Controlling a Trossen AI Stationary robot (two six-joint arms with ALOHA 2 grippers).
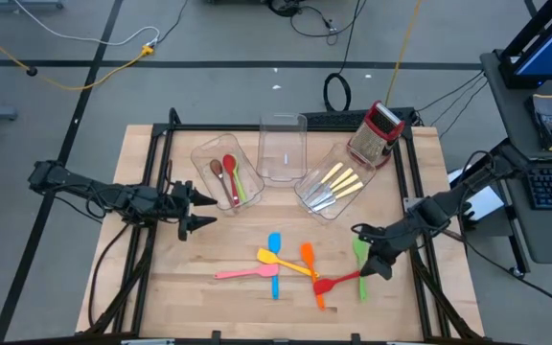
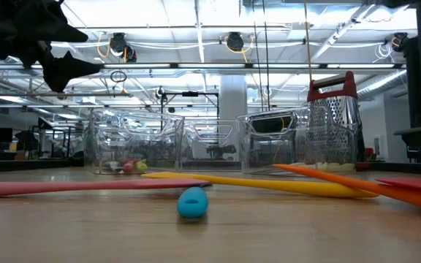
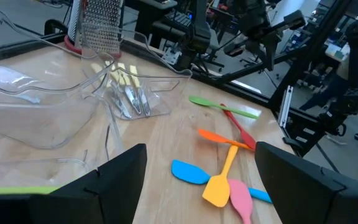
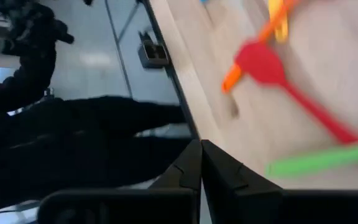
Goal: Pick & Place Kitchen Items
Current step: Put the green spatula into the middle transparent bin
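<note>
Sorting part done: spoons and cutlery binned, spatulas left on the table.

Three spoons [image 1: 229, 177] lie in the left bin [image 1: 209, 153] and the cutlery [image 1: 336, 184] in the right bin [image 1: 307, 196] (the middle one looks empty); six spatulas [image 1: 278, 262] lie loose near the front edge. The right gripper [image 1: 373, 265], fingers pressed together and empty, hovers beside the green spatula [image 1: 360, 257]; the left gripper [image 1: 199, 212] waits wide apart near the left edge.

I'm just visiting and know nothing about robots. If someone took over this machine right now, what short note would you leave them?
Left gripper: open, empty, waiting over the table's left side.
Right gripper: shut, holding nothing, beside the green spatula and red spatula.
Done: three spoons in the left bin, cutlery in the right bin.
Left: six spatulas loose on the table; the middle bin holds none.
</note>
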